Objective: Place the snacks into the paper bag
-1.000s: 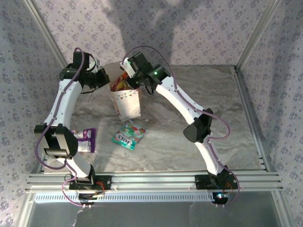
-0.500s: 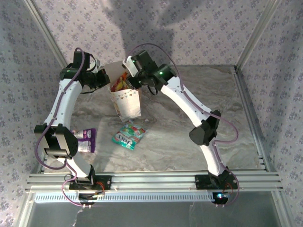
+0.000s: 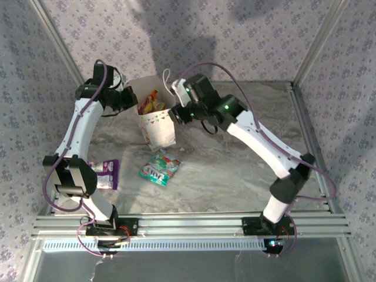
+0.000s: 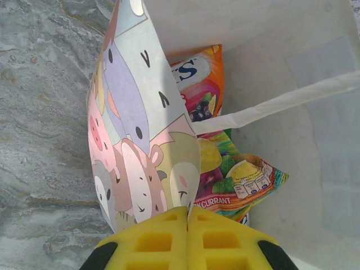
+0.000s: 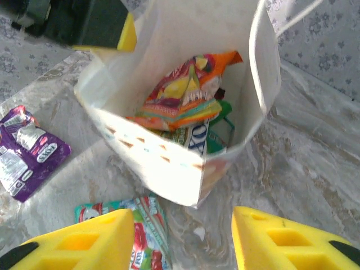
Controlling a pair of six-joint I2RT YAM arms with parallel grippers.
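The white paper bag (image 3: 157, 126) stands upright at the back of the table, with several snack packets (image 3: 150, 103) inside it. My left gripper (image 3: 128, 97) is shut on the bag's left rim; the yellow pads (image 4: 188, 239) pinch the cartoon-printed wall (image 4: 138, 152). Red-orange and green packets (image 4: 236, 174) lie in the bag. My right gripper (image 3: 178, 114) hangs open just right of the bag, nothing between its fingers (image 5: 284, 244). A teal packet (image 3: 160, 168) lies in front of the bag, and a purple packet (image 3: 107, 174) lies further left.
The table is marbled grey, walled by patterned fabric at the back and sides. An aluminium rail (image 3: 188, 224) runs along the near edge. In the right wrist view the teal packet (image 5: 143, 236) and purple packet (image 5: 28, 152) lie near the bag's base.
My right gripper has drawn back from over the bag's mouth to its right side, and the right arm has swung outward. The left gripper still holds the bag rim.
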